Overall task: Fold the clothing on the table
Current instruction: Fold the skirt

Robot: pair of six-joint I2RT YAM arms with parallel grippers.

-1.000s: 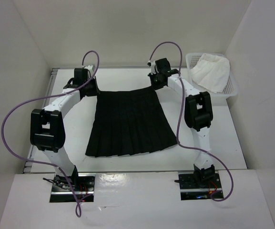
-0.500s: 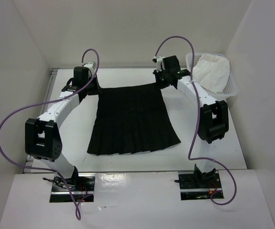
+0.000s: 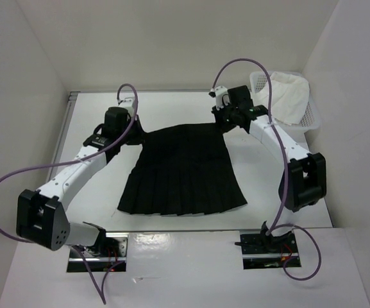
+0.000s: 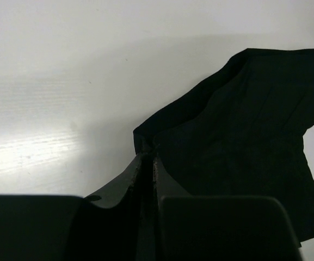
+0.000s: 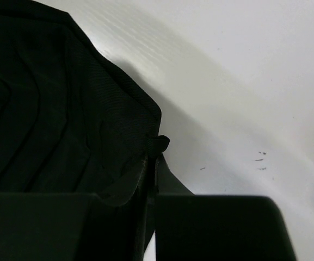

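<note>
Black skirt [image 3: 181, 170] lies mid-table [image 3: 172, 106], hem toward the arm bases, mostly spread flat, no fold made yet. Left gripper [image 4: 147, 157] is pinched tight on the skirt's left waist corner, and right gripper [image 5: 152, 155] is pinched tight on its right waist corner. Both corners are lifted well up. Likely the first fold is only starting: carrying waist toward hem and any later folds are left.

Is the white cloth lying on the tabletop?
No, the cloth lies inside the basket at the far right.
</note>
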